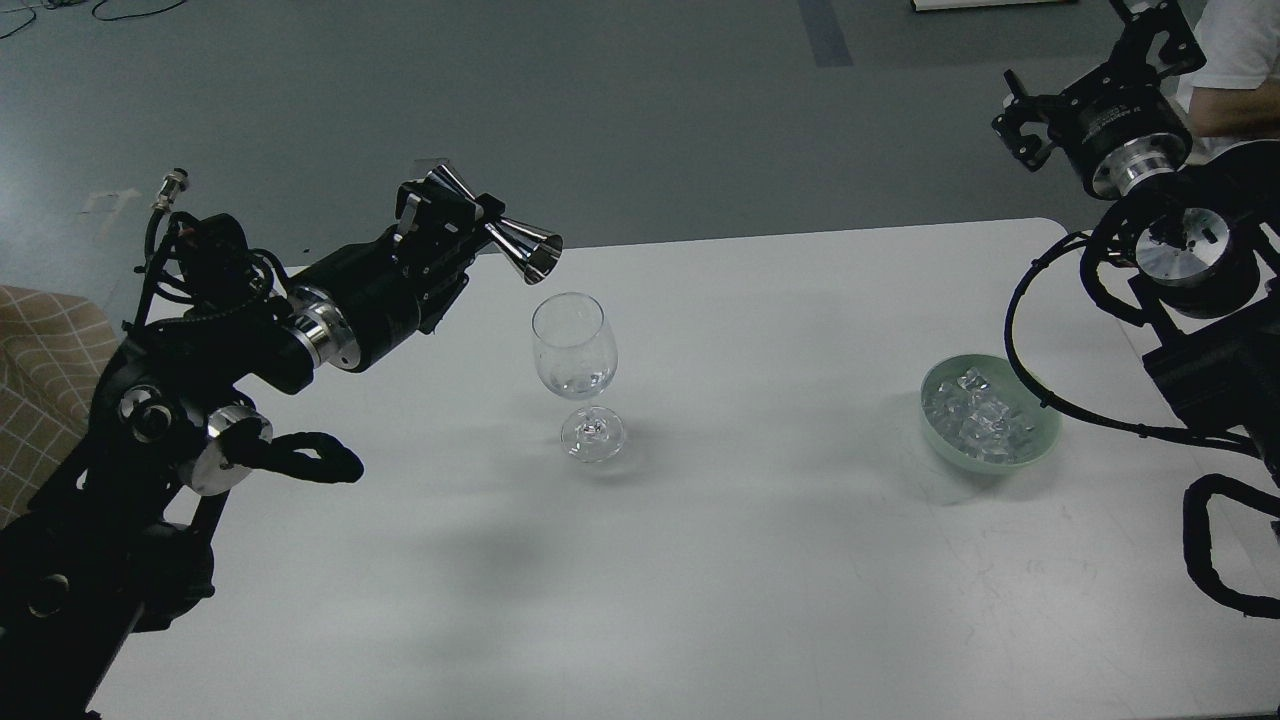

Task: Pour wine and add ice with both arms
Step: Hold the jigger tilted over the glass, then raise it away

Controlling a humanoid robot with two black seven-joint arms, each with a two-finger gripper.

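A clear wine glass (575, 370) stands upright on the white table (760, 560). A little clear wine (578, 382) sits at the bottom of its bowl, barely visible. My left gripper (462, 222) is shut on a silver double-cone jigger (500, 232), held tilted with its mouth up and left of the glass rim, clear of it. Several clear ice cubes (978, 418) lie in a pale green bowl (1040, 440) at the right. My right gripper (1022, 128) hangs high above the table's far right corner, empty; its fingers are wide open.
The table's far edge runs just behind the glass, with grey floor beyond. A person's arm in a white sleeve (1235, 60) shows at the top right. A checked cushion (45, 370) sits off the table's left edge.
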